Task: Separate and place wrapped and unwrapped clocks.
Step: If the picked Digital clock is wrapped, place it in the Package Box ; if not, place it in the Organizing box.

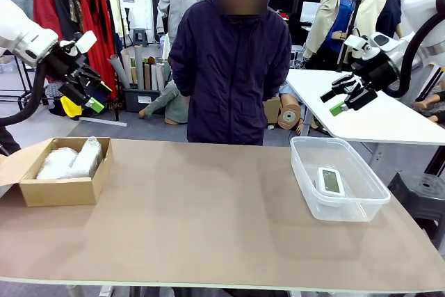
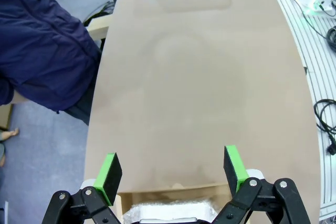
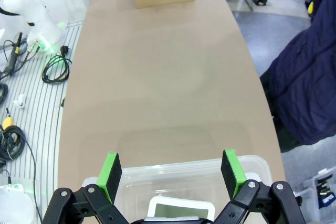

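Two wrapped clocks (image 1: 69,160), whitish plastic bundles, lie side by side in the brown cardboard box (image 1: 61,187) at the table's left. The bare white clock (image 1: 330,181) with a grey-green screen lies flat in the clear plastic tub (image 1: 361,206) at the right. My left gripper (image 1: 89,90) hangs open high above the box, nothing between its green pads (image 2: 109,174); the bundles (image 2: 168,211) show just below it. My right gripper (image 1: 342,97) is open too, raised above the tub, with the bare clock (image 3: 178,211) beneath its fingers (image 3: 233,170).
A person in a dark blue jacket (image 1: 229,53) stands at the far edge, hands out of sight. The brown tabletop (image 1: 201,220) stretches bare between box and tub. A white side table (image 1: 375,113) stands behind the right arm. Cables (image 3: 55,69) lie on the floor.
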